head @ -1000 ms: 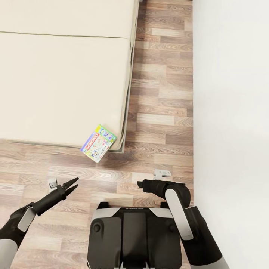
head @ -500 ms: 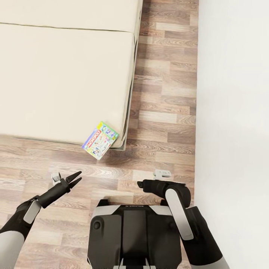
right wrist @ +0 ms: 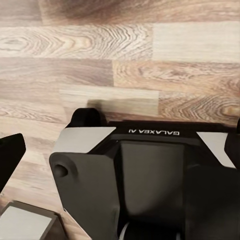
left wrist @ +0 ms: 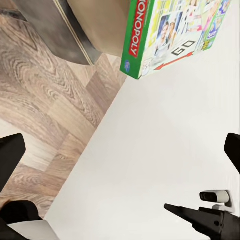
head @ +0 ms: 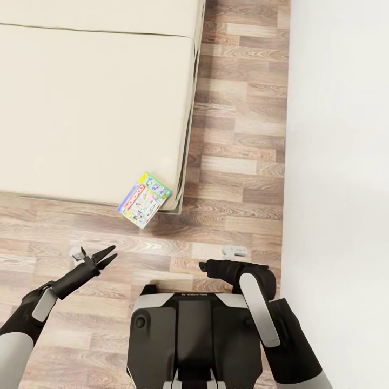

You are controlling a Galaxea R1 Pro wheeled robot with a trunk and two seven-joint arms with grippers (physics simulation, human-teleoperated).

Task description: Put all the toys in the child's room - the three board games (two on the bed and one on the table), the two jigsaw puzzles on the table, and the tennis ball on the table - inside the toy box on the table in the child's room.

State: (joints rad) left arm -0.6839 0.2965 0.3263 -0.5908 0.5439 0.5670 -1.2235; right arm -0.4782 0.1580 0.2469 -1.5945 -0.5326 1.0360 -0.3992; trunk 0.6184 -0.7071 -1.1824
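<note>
One board game, a colourful Monopoly carton (head: 143,200), lies on the near right corner of the cream bed (head: 92,108), partly overhanging the edge. The left wrist view looks at it (left wrist: 170,35) from slightly above. My left gripper (head: 114,252) hangs open over the wood floor, a short way in front of and to the left of the carton, holding nothing. In the left wrist view its fingers (left wrist: 11,152) stand wide apart. My right gripper (head: 201,266) is open and empty, low in front of my base. The table, toy box, puzzles and tennis ball are out of view.
A white wall (head: 340,162) runs along the right, leaving a strip of plank floor (head: 237,135) between it and the bed. My dark base (head: 194,335) sits at the lower middle, also under the right gripper (right wrist: 122,150).
The whole view has shifted a little, so the camera moved. The left gripper has come slightly nearer the carton. Nothing was taken hold of or let go.
</note>
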